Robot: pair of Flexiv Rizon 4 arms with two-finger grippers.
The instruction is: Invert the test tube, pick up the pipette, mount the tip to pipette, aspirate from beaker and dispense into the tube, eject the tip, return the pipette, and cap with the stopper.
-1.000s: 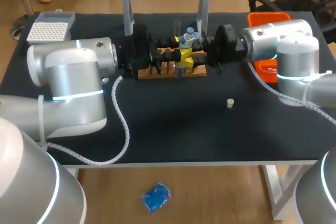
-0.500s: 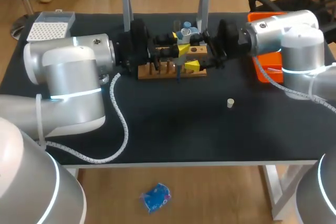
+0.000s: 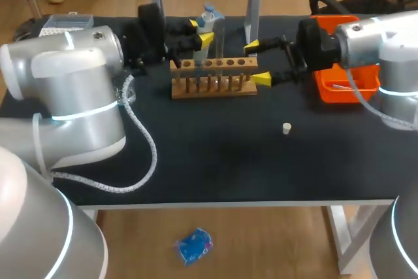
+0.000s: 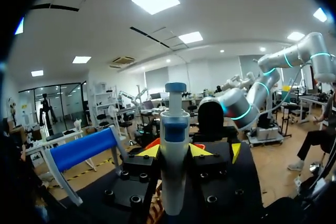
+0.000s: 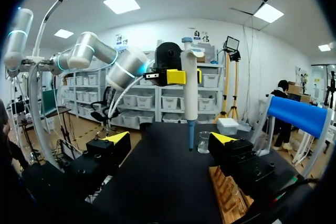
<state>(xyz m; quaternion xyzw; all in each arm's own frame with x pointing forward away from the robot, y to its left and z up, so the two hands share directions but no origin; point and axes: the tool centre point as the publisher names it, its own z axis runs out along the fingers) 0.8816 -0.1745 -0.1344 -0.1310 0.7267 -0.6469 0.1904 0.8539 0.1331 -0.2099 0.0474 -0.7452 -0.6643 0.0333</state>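
My left gripper [image 3: 201, 31] is shut on the white pipette [image 3: 209, 16] with its blue top, holding it upright above the back left of the wooden rack [image 3: 212, 78]. In the left wrist view the pipette [image 4: 174, 156] stands between the yellow fingertips [image 4: 149, 152]. My right gripper [image 3: 257, 63] hangs open at the rack's right end, nothing between its fingers. From the right wrist view the open gripper [image 5: 169, 138] faces the pipette [image 5: 189, 93] and a small glass beaker [image 5: 203, 141] beyond it. A clear tube [image 3: 219, 40] stands in the rack. A small white stopper [image 3: 286, 127] lies on the black table.
An orange tray [image 3: 346, 82] sits at the right behind my right arm. A white tip box [image 3: 62, 23] stands at the back left corner. Blue-topped frame legs rise behind the rack.
My right gripper let go of the pipette, opened wide and drew back to the right. My left gripper, still gripping the pipette, carried it up and to the left.
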